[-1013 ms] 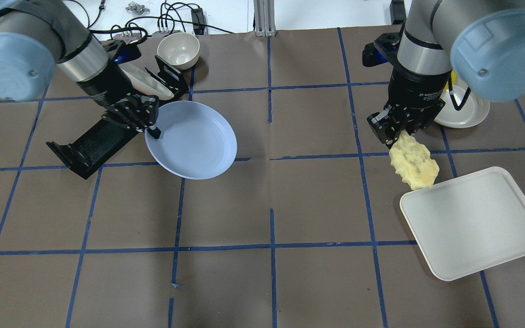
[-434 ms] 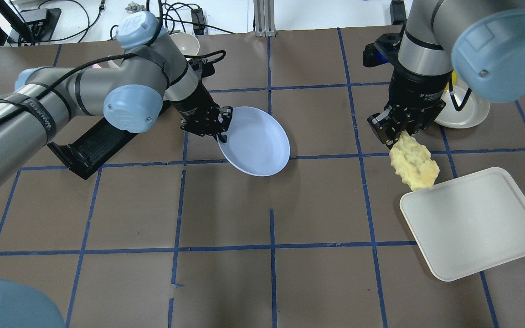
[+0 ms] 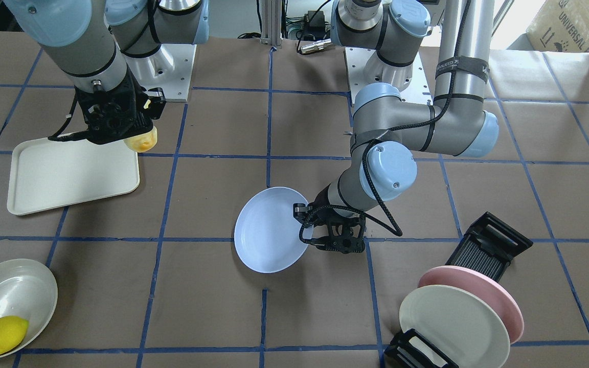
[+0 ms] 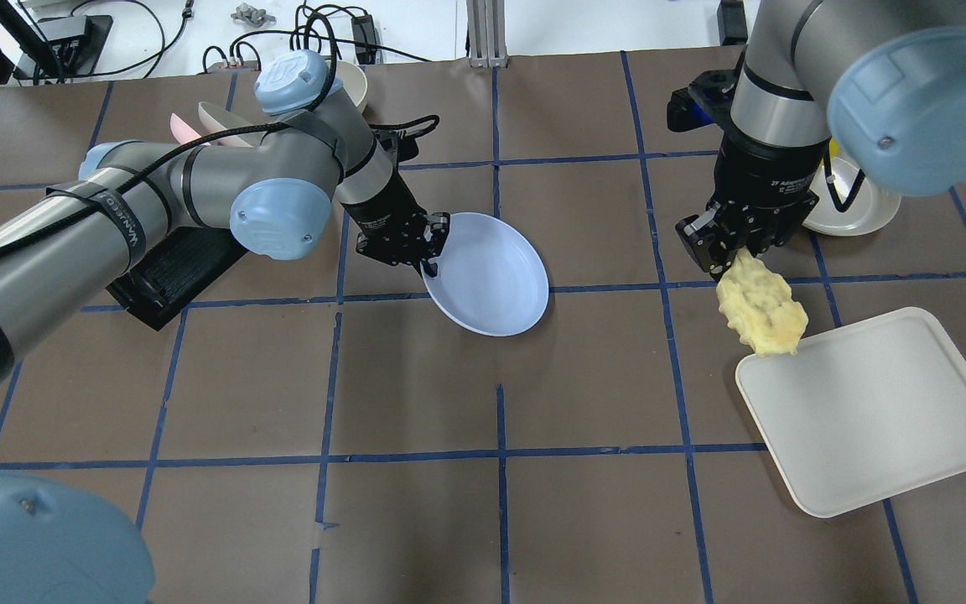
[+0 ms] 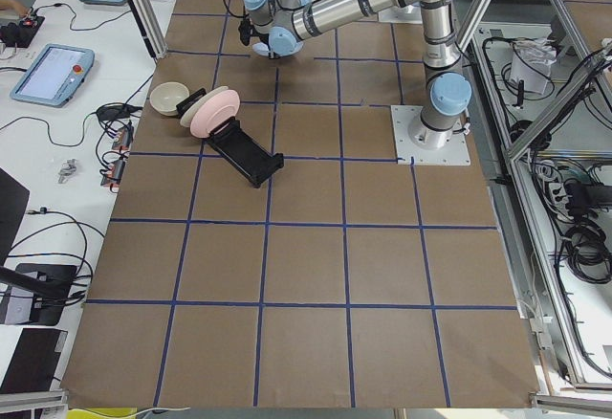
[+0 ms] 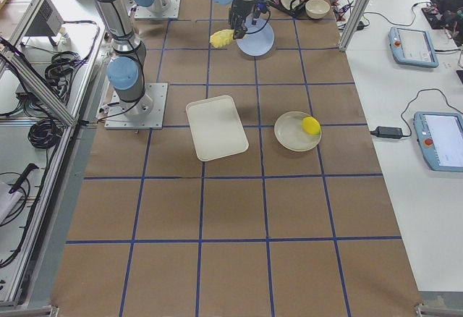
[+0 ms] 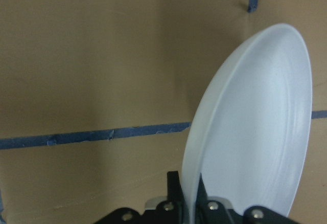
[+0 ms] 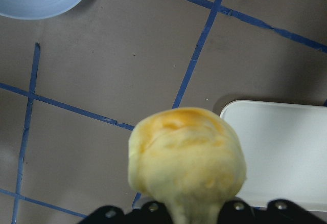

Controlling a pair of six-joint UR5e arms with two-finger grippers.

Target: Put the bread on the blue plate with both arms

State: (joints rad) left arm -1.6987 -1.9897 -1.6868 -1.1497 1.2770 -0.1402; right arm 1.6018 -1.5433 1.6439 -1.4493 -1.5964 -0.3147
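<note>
The left end effector (image 4: 431, 256) had its jaws pinched shut on the rim of the blue plate (image 4: 491, 273). It gripped the edge nearest its own arm, and in the left wrist view the rim ran straight down between the two fingers. The plate was tilted, one side higher than the other, and it sat near the middle of the desk (image 4: 416, 403), across a line of blue tape. The right end effector (image 4: 734, 252) was clamped on one end of the bread (image 4: 761, 308). The roll hung downward from the jaws with its bumpy top showing in the overhead view and its golden-brown end lowest. The bread was in the air at the corner of the white tray (image 4: 873, 411), well apart from the blue plate. Further out, a lemon (image 3: 0, 336) lay in a white dish (image 3: 13, 286) at the desk's edge on the right arm's side. On the left arm's side, a pink plate (image 3: 483, 294) and a cream plate (image 3: 453, 322) stood on edge in a black rack (image 3: 489, 248).
</note>
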